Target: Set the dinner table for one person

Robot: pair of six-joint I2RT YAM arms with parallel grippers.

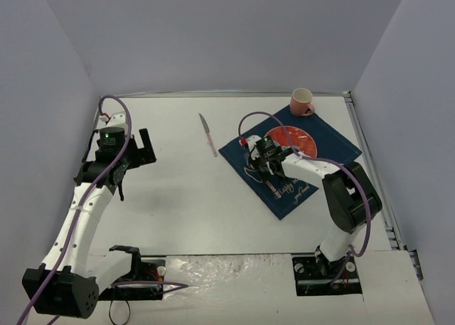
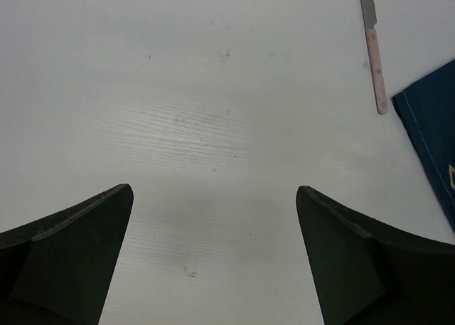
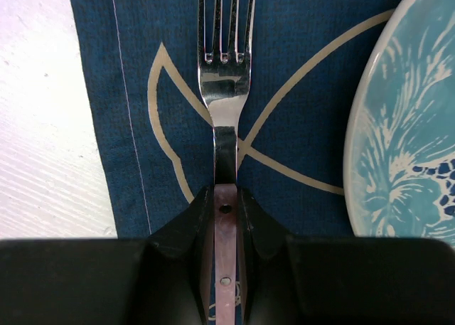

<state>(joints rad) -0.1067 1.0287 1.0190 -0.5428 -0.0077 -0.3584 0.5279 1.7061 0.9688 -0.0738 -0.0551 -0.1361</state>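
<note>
- The dinner table (image 1: 185,197) is the white top that fills the overhead view. Both arm bases sit at its bottom edge. The left wrist view shows bare white surface (image 2: 213,90), and the right wrist view only a strip at the left edge (image 3: 43,126).
- A navy cloth (image 1: 338,141) lies turned like a diamond, right of centre on the table. The left wrist view catches just one corner at its right edge (image 2: 434,133). The right wrist view shows the pale fish outline printed on it (image 3: 298,90).
- The left gripper (image 1: 141,151) hangs over bare table at the left, its jaws spread wide with nothing between them. Its own camera cuts off both fingers at the bottom of the frame (image 2: 213,190).
- The right gripper (image 1: 269,161) sits over the cloth, clamped on the handle of a fork (image 3: 226,204).
- A plate (image 1: 291,136) rests on the cloth. It looks reddish from above, and the gripper partly covers it. The right wrist view shows it pale teal with a leafy pattern, cut off at the right edge (image 3: 405,126).
- A pink cup (image 1: 302,102) stands at the cloth's top corner and shows only in the overhead view.
- A knife (image 1: 207,134) lies on the table just left of the cloth, apart from it. In the left wrist view the top edge cuts off its blade (image 2: 375,51).
- The fork (image 3: 225,90) points towards the top of the frame, which cuts off its tine tips. It lies just left of the plate, over the cloth. Whether it touches the cloth cannot be told, and the overhead view barely shows it under the gripper.
</note>
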